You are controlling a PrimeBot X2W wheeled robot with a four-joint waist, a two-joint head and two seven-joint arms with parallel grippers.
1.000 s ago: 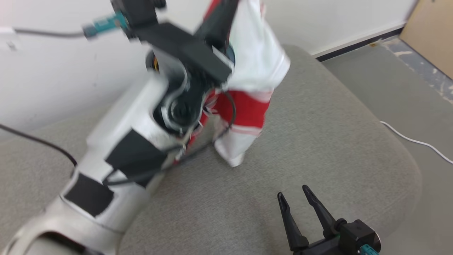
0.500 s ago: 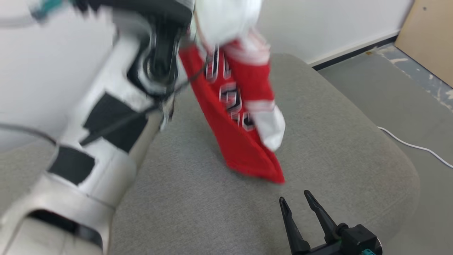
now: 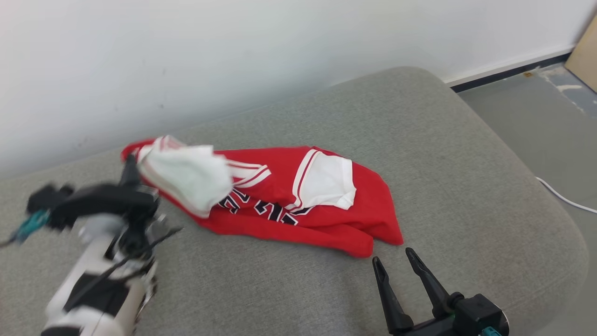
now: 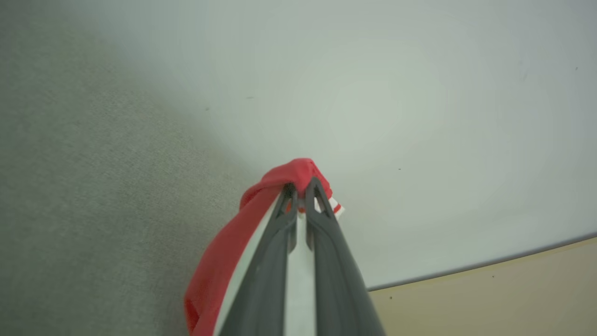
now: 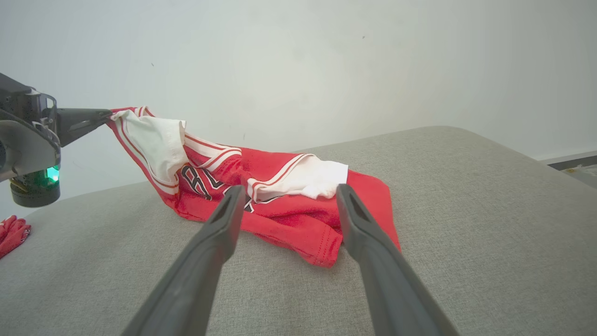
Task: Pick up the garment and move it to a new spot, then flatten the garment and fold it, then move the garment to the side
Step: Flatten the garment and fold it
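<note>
Garment (image 3: 336, 224), a red jersey with white trim and black-and-white lettering (image 3: 261, 208), lies crumpled across the middle of the grey cushion (image 3: 466, 163), with one corner lifted off it.

Starting nearest ourselves, our right tool (image 3: 392, 255) sits at the lower right of the head view. Its two dark fingers are spread wide with nothing between them, over bare cushion. In the right wrist view the jersey's near hem lies just beyond those fingertips and apart from them.

Next out is the bulk of the jersey, bunched in folds, with a white panel (image 3: 326, 182) turned up on top of the red cloth. Its right end rests flat on the cushion.

Farther back and to our left, our left tool (image 3: 130, 161) has its fingers pressed together on the jersey's far-left corner. The left wrist view shows red and white cloth caught between the tips. That corner is held up off the cushion, and a white sleeve (image 3: 186, 182) drapes down from it. The cloth slopes from there to the heap below. Our left forearm (image 3: 93, 284) is blurred in the head view.

At the left edge of the right wrist view a small piece of red cloth (image 5: 11, 233) lies on the cushion, well apart from the jersey.

Behind the cushion stands a pale wall (image 3: 233, 56) with a black skirting strip (image 3: 508, 72). To the right is grey floor (image 3: 527, 121) with a white cable (image 3: 559, 196) on it, and a tan board (image 3: 585, 56) shows in the far corner.
</note>
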